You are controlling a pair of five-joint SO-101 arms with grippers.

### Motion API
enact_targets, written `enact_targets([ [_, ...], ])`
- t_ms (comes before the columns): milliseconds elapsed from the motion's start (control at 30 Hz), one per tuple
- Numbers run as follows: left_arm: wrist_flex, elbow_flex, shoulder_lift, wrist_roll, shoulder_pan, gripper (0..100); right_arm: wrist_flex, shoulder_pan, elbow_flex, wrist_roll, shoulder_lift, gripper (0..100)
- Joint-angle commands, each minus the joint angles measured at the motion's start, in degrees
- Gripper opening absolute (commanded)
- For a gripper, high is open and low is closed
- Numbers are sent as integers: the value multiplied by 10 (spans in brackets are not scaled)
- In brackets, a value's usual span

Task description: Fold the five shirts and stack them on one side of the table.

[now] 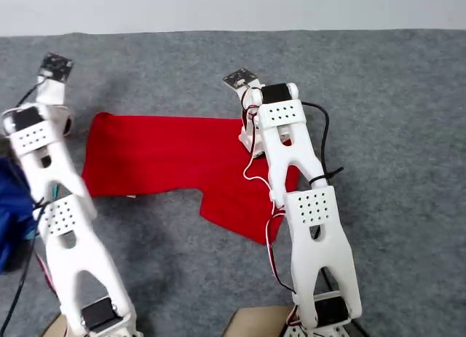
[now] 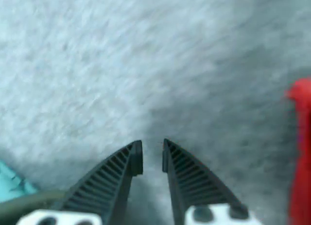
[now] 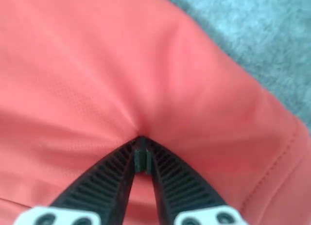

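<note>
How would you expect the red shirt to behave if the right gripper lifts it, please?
The red shirt will probably be floppy: it lies flat, and creases gather where the right gripper pinches it. It looks thin, so likely light; the rest would probably drape and drag across the grey table.

blue cloth (image 1: 9, 220) cut by edge, red shirt (image 1: 160, 155) partly under right arm (image 1: 304, 202)

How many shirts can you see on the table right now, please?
At least 3: a red shirt spread mid-table, pinched by the right pincer, and a bunched blue one and a teal one, likely shirts, at the left edge. Others may be hidden under or beyond them.
</note>
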Motion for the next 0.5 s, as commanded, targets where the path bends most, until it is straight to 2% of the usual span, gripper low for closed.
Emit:
enact_targets([
  [0,8,-42,-10,-7,-25,77,11,1,-5,6,5,10],
  [200,112,-157,-10,-4,-6,77,11,1,-5,6,5,10],
  [300,146,-149,-35,2,33,76,11,1,-5,6,5,10],
  [467,163,-151,-50,64,108,76,13,1,-5,4,5,10],
])
